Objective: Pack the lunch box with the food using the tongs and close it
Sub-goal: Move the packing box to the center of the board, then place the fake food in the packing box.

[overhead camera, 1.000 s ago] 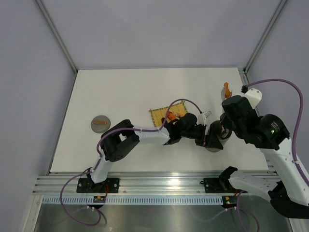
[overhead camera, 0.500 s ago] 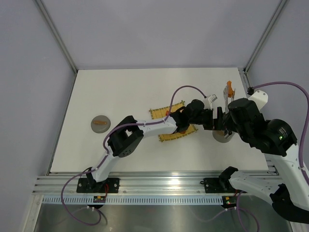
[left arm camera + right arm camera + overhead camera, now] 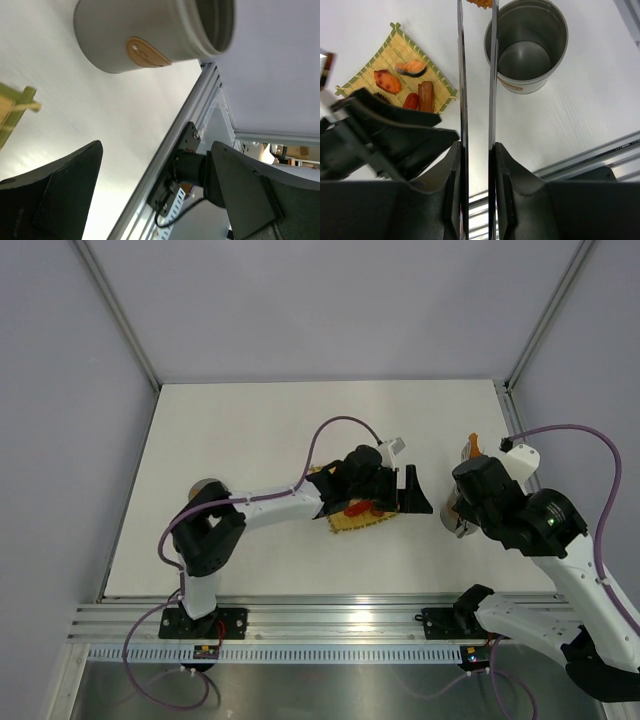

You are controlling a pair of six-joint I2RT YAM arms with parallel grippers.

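The lunch box point(image 3: 527, 45) stands upright and open, and its inside looks bare; the left wrist view shows its side with a brown label point(image 3: 150, 30). My right gripper point(image 3: 476, 150) is shut on the tongs point(image 3: 461, 75). They pinch an orange piece of food point(image 3: 481, 2) just left of the box rim. The same orange piece point(image 3: 472, 445) shows from above. Several more pieces lie on the yellow mat point(image 3: 380, 55): orange point(image 3: 387, 81), red point(image 3: 411, 101), brown point(image 3: 425, 96). My left gripper point(image 3: 418, 495) hangs open and holds nothing, between the mat and the box.
The round lid point(image 3: 203, 484) lies at the table's left, mostly hidden behind my left arm's elbow. The aluminium rail point(image 3: 170, 150) of the near table edge runs in front of the lunch box point(image 3: 452, 518), with bare table between.
My left gripper has drawn back leftward from the lunch box to the mat's right edge. The right arm has shifted, bringing the tongs' tip with the orange piece nearer the box.
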